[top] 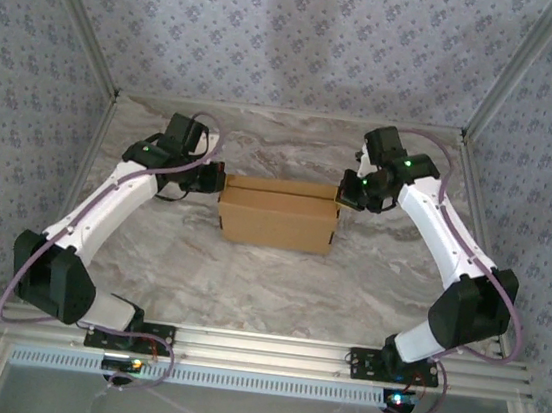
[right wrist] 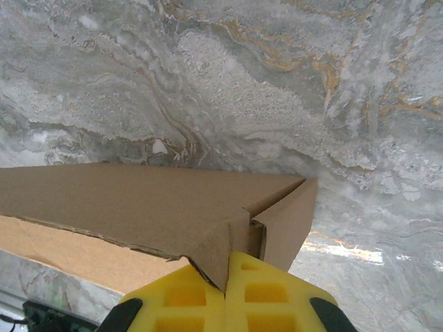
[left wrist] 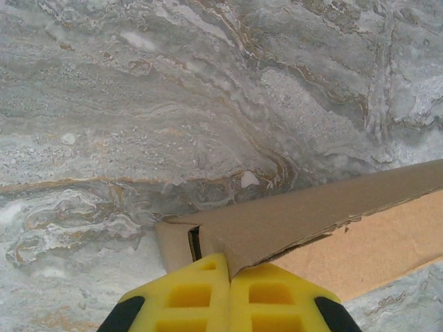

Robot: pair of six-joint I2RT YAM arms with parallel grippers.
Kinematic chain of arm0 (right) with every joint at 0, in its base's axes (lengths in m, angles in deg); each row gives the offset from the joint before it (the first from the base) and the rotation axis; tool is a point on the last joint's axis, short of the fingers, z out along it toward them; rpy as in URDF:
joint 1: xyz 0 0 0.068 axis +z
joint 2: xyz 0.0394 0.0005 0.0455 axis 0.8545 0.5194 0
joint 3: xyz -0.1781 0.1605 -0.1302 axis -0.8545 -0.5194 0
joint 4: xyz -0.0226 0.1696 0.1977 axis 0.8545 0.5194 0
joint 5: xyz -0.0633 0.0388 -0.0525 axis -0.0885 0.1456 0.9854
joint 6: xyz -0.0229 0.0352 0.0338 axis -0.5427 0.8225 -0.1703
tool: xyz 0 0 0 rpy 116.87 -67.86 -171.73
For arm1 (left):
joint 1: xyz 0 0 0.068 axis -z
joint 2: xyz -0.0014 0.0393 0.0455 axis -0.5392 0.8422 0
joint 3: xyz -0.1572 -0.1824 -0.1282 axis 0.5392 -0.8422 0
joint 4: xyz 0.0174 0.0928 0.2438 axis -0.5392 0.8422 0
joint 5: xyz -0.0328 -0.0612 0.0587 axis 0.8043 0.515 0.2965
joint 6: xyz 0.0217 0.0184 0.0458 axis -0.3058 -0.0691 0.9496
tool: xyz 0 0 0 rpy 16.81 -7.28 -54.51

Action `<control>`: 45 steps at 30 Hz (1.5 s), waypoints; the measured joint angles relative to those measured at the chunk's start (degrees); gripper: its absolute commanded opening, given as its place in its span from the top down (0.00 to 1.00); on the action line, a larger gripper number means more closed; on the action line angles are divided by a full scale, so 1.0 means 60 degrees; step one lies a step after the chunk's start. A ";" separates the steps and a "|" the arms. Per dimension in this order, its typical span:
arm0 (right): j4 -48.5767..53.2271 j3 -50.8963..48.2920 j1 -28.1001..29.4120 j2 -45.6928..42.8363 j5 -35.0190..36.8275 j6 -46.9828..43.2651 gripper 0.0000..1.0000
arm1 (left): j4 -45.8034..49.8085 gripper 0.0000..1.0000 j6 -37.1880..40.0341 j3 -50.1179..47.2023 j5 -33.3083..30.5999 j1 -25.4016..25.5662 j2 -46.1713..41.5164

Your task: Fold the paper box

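Paper box point(top: 277, 217) at the middle of the marble-patterned table point(top: 277, 277). Long axis left to right between the two arms, one long face toward the bases, short ends toward the grippers. From above a closed-looking block, with a crease line along the top near the far edge.

Left gripper point(top: 214, 179) at the box's left end, right gripper point(top: 348, 197) at its right end, both against cardboard.

From the left wrist: yellow fingers point(left wrist: 187, 294) pressed together, a corner of the top flap running down into the seam between them. Clamped on that edge, as far as the close angle allows. Small dark slot where flap meets side panel, a rough, ragged edge along the flap, lighter cardboard below it. Detail too fine for the top view.

From the right wrist: the mirror of that, yellow fingers point(right wrist: 277, 294) closed on a down-pointing flap corner. End panel just beside the flap, a narrow gap between them.

From the top camera, the room: grey-blue patterned wallpaper point(top: 307, 39) on three sides, aluminium frame posts point(top: 80, 21) at the corners. Slotted aluminium rail point(top: 269, 347) along the near edge under both arm bases, purple cables point(top: 7, 279) looping beside the white arms.
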 measured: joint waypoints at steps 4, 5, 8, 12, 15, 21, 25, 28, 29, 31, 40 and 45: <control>0.0022 0.0011 0.0000 0.0004 0.0022 0.0007 1.00 | -0.0025 1.00 -0.0266 0.0029 0.0138 -0.0029 0.0055; 0.0018 0.0011 0.0000 0.0000 0.0058 0.0007 1.00 | -0.0036 1.00 -0.0328 0.0036 0.0171 -0.0044 0.0076; 0.0004 0.0011 0.0029 0.0000 0.0168 0.0011 1.00 | -0.0073 1.00 -0.0521 0.0033 0.0215 -0.0055 0.0091; -0.0149 -0.0080 0.0117 -0.0011 0.0386 0.0011 1.00 | -0.0153 1.00 -0.0776 0.0011 0.0240 -0.0062 0.0091; -0.0408 -0.0328 0.0208 -0.0069 0.0627 0.0004 1.00 | -0.0284 1.00 -0.0852 -0.0051 0.0237 -0.0062 0.0087; -0.0892 -0.0820 0.0452 -0.0463 0.1115 -0.0011 1.00 | -0.0696 1.00 -0.0860 -0.0390 0.0222 -0.0062 -0.0095; -0.1147 -0.1067 0.0623 -0.0659 0.1464 -0.0142 1.00 | -0.0754 1.00 -0.0663 -0.0576 0.0149 -0.0062 -0.0295; -0.1304 -0.1206 0.0710 -0.0747 0.1657 -0.0262 1.00 | -0.0736 1.00 -0.0419 -0.0630 0.0062 -0.0058 -0.0375; -0.1348 -0.1239 0.0736 -0.0765 0.1712 -0.0328 1.00 | -0.0718 1.00 -0.0331 -0.0630 0.0047 -0.0058 -0.0386; -0.1428 -0.1304 0.0776 -0.0801 0.1800 -0.0444 1.00 | -0.0699 1.00 -0.0175 -0.0630 0.0007 -0.0058 -0.0401; -0.1861 -0.1763 0.0943 -0.1147 0.2102 -0.0761 1.00 | -0.0962 1.00 0.0135 -0.1053 -0.0080 -0.0040 -0.0725; -0.2422 -0.2302 0.1027 -0.1494 0.2269 -0.0838 1.00 | -0.1373 1.00 0.0211 -0.1410 -0.0084 -0.0040 -0.0936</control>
